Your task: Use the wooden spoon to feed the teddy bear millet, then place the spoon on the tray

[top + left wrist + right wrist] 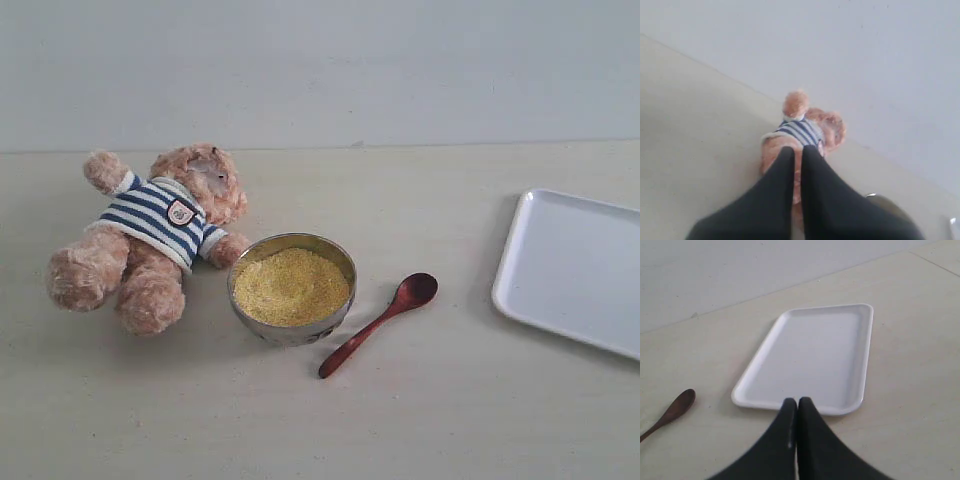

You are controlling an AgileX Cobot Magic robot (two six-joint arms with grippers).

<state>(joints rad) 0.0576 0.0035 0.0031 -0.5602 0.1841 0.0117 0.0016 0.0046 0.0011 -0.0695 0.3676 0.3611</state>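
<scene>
Pale bench (450,420) is carrying everything, with nothing yet done. Your dark reddish-brown wooden spoon (378,325) is lying beside the round metal bowl (340,262) of yellow millet (291,286), apart from the flat white tray (575,270). The fluffy striped-shirt teddy bear (150,235) is waiting unfed. Left gripper (797,150) and right gripper (797,401) are hanging pinched together, holding nothing.

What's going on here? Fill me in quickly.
Nothing is being handled yet. The left gripper and right gripper are shut and hold nothing. The teddy bear lies beside the metal bowl of millet, and the wooden spoon lies untouched between that bowl and the bare tray.
</scene>
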